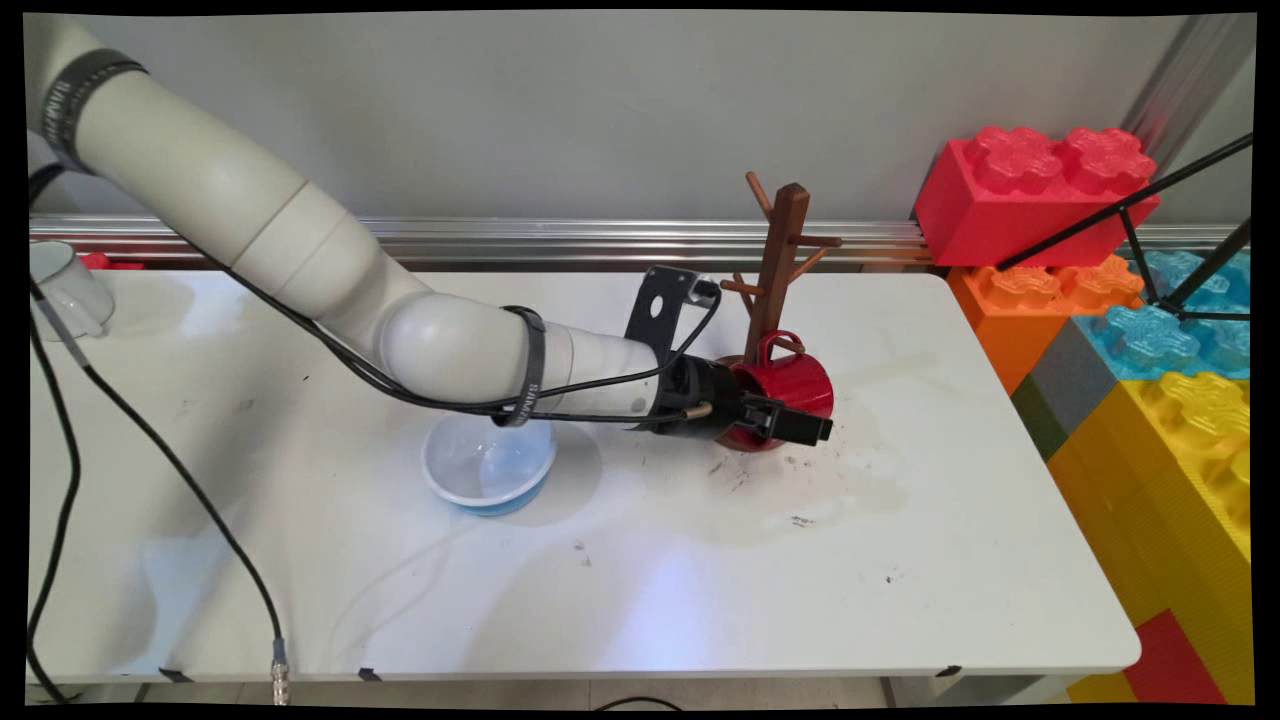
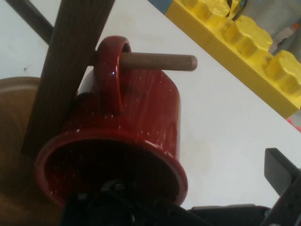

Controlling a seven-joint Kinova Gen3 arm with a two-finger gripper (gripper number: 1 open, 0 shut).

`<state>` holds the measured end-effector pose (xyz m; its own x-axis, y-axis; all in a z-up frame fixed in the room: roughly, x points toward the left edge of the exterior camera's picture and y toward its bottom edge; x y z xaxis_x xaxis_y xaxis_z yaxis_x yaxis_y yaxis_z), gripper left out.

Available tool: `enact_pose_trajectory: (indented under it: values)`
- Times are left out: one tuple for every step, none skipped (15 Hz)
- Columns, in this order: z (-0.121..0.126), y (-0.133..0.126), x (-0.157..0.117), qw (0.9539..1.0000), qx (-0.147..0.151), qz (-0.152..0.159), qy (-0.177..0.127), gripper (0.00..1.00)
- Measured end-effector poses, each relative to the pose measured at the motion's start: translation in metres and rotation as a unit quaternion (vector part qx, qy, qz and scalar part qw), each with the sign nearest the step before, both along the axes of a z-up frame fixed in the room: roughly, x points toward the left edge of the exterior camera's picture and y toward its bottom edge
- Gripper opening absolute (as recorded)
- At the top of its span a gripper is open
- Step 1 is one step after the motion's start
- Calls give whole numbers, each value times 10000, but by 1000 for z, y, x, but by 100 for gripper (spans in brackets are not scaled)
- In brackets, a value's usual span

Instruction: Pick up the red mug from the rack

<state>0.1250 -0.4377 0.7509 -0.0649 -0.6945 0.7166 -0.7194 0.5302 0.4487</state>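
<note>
On the wooden peg [image 2: 157, 61], I'm seeing the red mug [image 1: 790, 385] hanging by its handle, my tool [image 1: 790, 425] gripping its rim; tugging sideways risks toppling the mug tree [image 1: 778, 265].

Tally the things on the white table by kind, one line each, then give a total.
Mugs: 2, a red mug on the mug tree, a white mug at the far left
Bowls: 1, bowl
Mug trees: 1, mug tree
Total: 4
</note>
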Motion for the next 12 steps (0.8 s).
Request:
enact_pose_trajectory:
  values:
    - [-1, -2, -2, 10000, 4, 15, 30, 100]
    - [-2, -3, -4, 10000, 24, 30, 74, 100]
    - [-3, -4, -5, 9999, 50, 44, 137, 100]
    - [-4, -4, -7, 9998, 77, 49, 198, 100]
    - [-5, -4, -8, 9997, 96, 55, 237, 100]
    - [-6, -4, -8, 9995, 118, 58, 271, 100]
    - [-6, -4, -9, 9994, 134, 62, 299, 100]
    - [-7, -5, -9, 9994, 145, 61, 319, 100]
    - [-7, -5, -9, 9993, 150, 62, 332, 100]
    - [-8, -5, -9, 9992, 155, 65, 353, 100]
    - [-8, -5, -10, 9992, 159, 66, 368, 100]
    - [-8, -6, -10, 9991, 163, 67, 382, 100]
